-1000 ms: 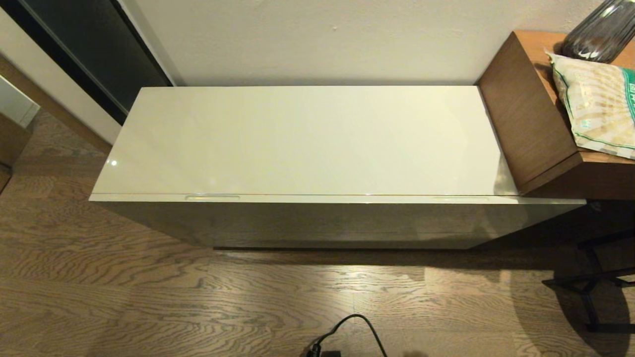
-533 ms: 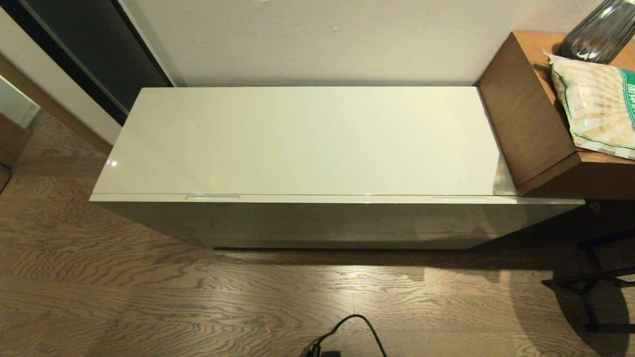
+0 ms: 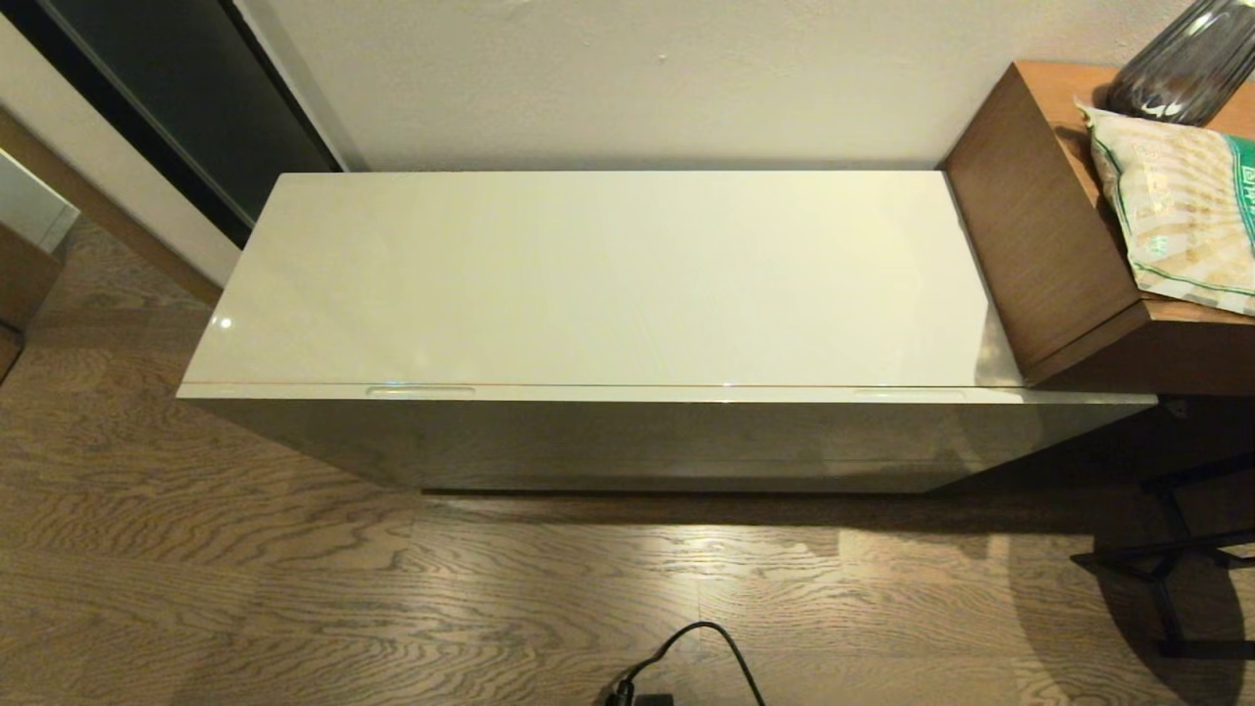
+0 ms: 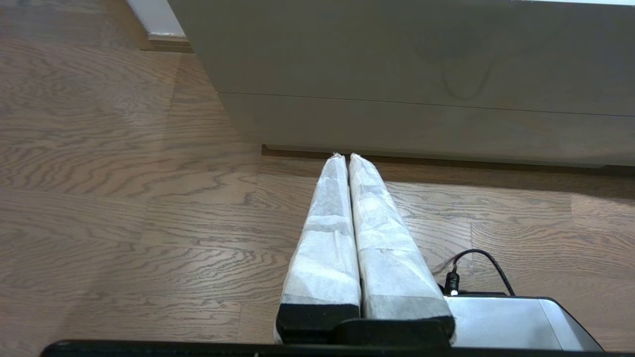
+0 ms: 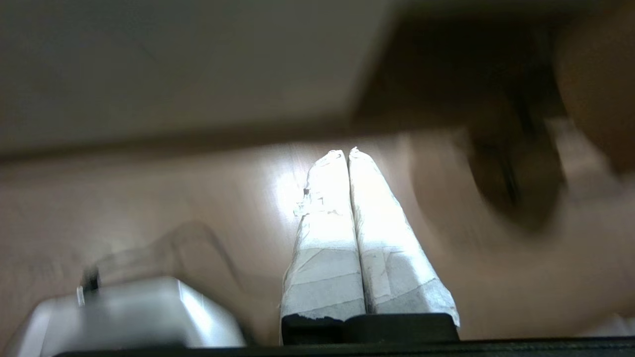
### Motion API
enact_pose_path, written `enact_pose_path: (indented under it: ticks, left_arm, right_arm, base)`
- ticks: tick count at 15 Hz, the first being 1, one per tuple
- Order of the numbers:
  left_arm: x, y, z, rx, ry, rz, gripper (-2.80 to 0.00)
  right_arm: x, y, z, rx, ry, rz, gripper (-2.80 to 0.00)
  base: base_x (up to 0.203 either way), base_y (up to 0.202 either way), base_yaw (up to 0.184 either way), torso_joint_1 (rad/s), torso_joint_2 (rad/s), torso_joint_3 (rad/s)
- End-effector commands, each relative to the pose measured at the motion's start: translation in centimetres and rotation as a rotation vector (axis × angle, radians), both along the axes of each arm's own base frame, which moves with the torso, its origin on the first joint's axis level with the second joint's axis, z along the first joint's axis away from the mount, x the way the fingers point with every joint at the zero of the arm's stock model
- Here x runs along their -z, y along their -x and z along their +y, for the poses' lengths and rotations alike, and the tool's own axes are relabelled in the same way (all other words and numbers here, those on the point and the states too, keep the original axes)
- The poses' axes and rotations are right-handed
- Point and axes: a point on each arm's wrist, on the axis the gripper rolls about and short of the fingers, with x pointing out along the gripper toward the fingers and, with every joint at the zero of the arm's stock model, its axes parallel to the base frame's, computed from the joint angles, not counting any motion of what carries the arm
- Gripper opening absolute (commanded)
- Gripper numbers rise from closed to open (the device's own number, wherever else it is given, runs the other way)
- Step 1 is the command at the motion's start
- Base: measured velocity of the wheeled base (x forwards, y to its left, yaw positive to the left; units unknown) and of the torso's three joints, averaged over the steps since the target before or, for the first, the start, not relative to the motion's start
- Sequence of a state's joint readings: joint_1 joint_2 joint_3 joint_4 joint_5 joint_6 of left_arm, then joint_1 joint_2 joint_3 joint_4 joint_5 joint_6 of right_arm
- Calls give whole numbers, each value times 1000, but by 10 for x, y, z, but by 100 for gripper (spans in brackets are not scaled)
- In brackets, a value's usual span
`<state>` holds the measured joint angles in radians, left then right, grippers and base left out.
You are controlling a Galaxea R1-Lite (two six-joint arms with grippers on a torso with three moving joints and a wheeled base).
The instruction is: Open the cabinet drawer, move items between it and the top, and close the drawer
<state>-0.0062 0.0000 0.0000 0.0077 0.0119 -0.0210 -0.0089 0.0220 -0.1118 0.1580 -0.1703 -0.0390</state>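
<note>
Wooden floor carries the low cabinet against the wall. The top is a glossy cream panel. The cabinet drawer sits flush beneath it, closed. No slippers are in sight. Left gripper hangs low over the floor near the cabinet base, fingers pressed together. Right gripper likewise low, fingers pressed together.
</note>
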Motion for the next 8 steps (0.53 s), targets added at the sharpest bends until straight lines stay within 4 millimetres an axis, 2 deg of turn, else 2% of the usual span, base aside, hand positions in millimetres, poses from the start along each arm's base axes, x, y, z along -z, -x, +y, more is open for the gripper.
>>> enact_pose_path:
  ticks: [1,3,8]
  left_arm:
    - [0,0,0,0,1,-2,-280]
    - [0,0,0,0,1,-2,-280]
    - [0,0,0,0,1,-2,-280]
  right_arm:
    - [-3,-8,2,-100,36,-196,-280]
    - [12,-9,4,-189,45,-61,-280]
    - [14,-9,4,-190,-15,-57,-280]
  base:
    - [0,0,0,0,0,0]
    - [0,0,0,0,0,0]
    - [0,0,0,0,0,0]
